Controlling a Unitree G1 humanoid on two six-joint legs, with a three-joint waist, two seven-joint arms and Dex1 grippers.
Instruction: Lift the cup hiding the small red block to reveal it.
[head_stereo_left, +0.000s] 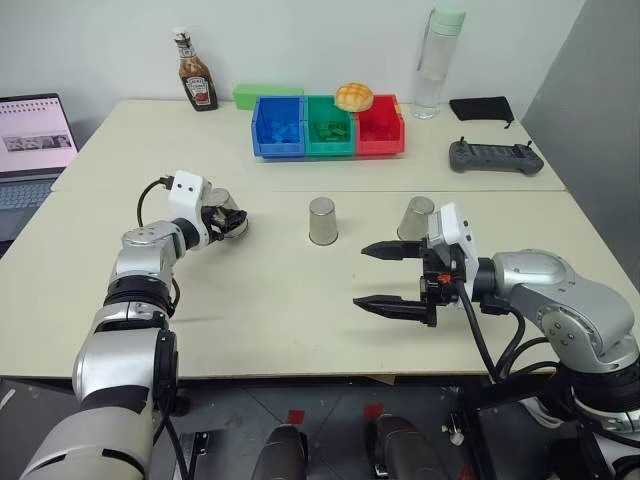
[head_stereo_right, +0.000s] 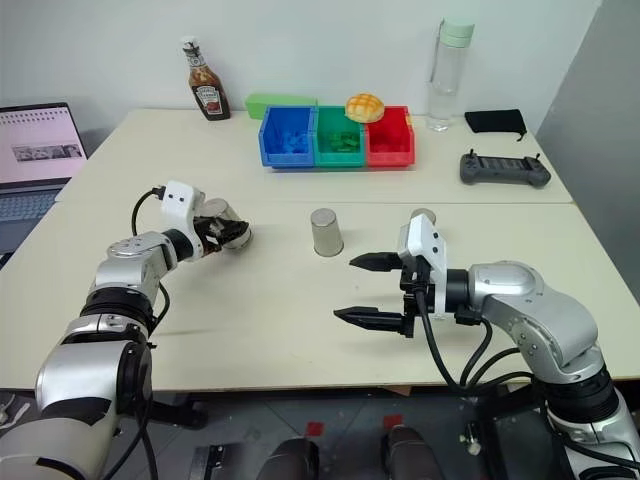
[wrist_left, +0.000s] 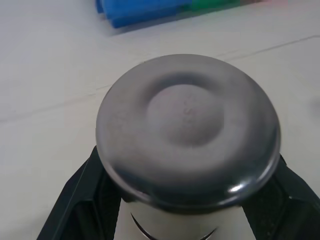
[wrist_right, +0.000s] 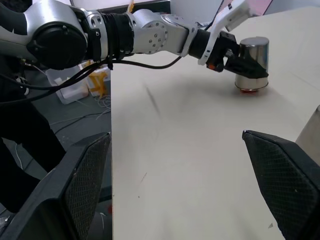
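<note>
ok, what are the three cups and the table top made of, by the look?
The cup in the left gripper: apparently brushed metal, likely steel; grey sheen, a highlight on its rim. The middle cup and the right cup look the same. The table: matte cream, perhaps laminate; no gloss.

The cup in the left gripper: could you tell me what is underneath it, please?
From the right wrist view, a sliver of red shows beneath the rim of the cup gripped by the left gripper, probably the small red block. The cup covers the rest.

Ketchup bottle, laptop, water bottle and controller on table
</note>
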